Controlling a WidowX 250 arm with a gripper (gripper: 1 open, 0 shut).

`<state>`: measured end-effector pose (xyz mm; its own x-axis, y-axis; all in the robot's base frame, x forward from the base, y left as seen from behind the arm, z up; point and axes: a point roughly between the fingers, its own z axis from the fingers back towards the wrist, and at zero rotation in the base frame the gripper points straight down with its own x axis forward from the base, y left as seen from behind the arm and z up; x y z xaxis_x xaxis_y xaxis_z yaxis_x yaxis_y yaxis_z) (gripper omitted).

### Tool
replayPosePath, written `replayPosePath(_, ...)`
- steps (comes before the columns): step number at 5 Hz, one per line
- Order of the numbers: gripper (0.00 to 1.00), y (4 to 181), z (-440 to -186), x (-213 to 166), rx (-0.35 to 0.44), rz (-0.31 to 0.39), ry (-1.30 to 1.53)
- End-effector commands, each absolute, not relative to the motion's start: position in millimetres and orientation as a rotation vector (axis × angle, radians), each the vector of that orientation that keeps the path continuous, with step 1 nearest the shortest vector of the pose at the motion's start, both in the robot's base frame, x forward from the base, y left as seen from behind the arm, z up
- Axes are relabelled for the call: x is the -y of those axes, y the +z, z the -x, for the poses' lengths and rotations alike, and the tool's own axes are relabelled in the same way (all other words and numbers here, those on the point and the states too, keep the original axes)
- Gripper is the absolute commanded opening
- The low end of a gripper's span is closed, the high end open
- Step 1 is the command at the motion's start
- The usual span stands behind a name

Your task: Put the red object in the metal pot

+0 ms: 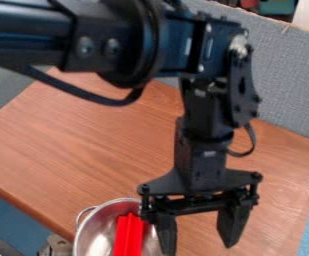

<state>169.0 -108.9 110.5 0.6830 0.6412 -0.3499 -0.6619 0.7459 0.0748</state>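
Observation:
The metal pot (93, 217) stands at the table's near edge, at the bottom of the view, and its lower part is cut off by the frame. The red object (127, 238) lies inside it as a bright bar sloping against the shiny wall. My gripper (200, 229) hangs just right of the pot and points steeply down. It is open, with nothing between its black fingers (234, 226). The left finger overlaps the pot's right rim in this view, and I cannot tell whether they touch.
The wooden table (63, 140) runs back to a grey-blue partition (284, 75). Its near edge slants down on the left, next to the pot. The black arm (130, 45) fills the upper middle of the view.

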Motion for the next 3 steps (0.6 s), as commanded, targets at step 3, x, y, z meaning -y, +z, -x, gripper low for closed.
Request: replayPosePath(3, 1.00, 46.8, -181.5, 114.7, -0.342, 0.152, 1.047)
